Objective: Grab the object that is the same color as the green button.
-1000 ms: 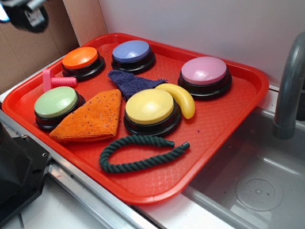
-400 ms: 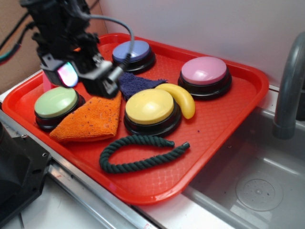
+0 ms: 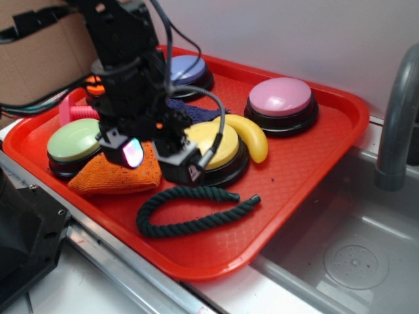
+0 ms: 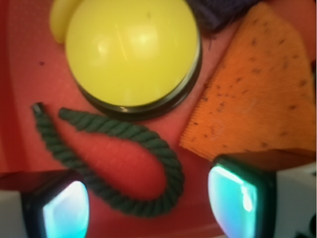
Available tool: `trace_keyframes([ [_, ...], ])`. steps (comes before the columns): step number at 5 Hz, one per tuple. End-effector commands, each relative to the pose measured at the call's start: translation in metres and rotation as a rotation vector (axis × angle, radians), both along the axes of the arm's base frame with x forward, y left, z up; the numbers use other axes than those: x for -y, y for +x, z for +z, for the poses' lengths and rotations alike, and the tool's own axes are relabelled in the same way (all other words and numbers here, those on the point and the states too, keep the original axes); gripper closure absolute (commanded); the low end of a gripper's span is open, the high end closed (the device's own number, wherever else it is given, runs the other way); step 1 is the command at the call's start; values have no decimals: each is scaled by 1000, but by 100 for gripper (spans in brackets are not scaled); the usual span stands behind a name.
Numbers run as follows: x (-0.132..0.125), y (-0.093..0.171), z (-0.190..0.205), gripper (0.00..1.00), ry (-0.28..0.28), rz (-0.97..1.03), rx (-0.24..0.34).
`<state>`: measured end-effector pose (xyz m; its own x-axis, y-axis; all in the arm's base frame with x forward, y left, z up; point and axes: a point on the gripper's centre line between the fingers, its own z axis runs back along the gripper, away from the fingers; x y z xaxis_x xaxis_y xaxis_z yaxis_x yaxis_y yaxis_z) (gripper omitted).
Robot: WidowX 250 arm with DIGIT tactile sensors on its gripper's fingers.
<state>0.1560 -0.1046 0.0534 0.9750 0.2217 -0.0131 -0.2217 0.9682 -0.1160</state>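
The wrist view alone shows the gripper point(image 4: 143, 210) spread wide above the green rope point(image 4: 124, 163) lying looped before the yellow button point(image 4: 131, 52), seemingly untouched, while the exterior shows it moved forward from the green button point(image 3: 73, 140).

Bright, even light — wrist view blurred

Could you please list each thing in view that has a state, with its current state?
Black gripper: open, empty, above the rope's bend.
Dark green twisted rope: lying flat in a loop on the red plastic tray, ungrasped.
Pale-green domed button: untouched.
Yellow domed button: untouched.
Orange cloth: folded, lying flat.
Yellow banana: lying against the yellow button.
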Motion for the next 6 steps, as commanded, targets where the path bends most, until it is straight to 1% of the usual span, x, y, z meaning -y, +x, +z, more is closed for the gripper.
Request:
trace_keyframes([
  [1, 1, -10, -25, 0, -10, 74, 2],
  [2, -2, -9, -34, 0, -48, 79, 7],
  [3, -2, -6, -41, 0, -56, 97, 14],
  [4, -1, -5, -43, 100, -46, 102, 17],
  [6, 0, -5, -41, 100, -44, 111, 27],
])
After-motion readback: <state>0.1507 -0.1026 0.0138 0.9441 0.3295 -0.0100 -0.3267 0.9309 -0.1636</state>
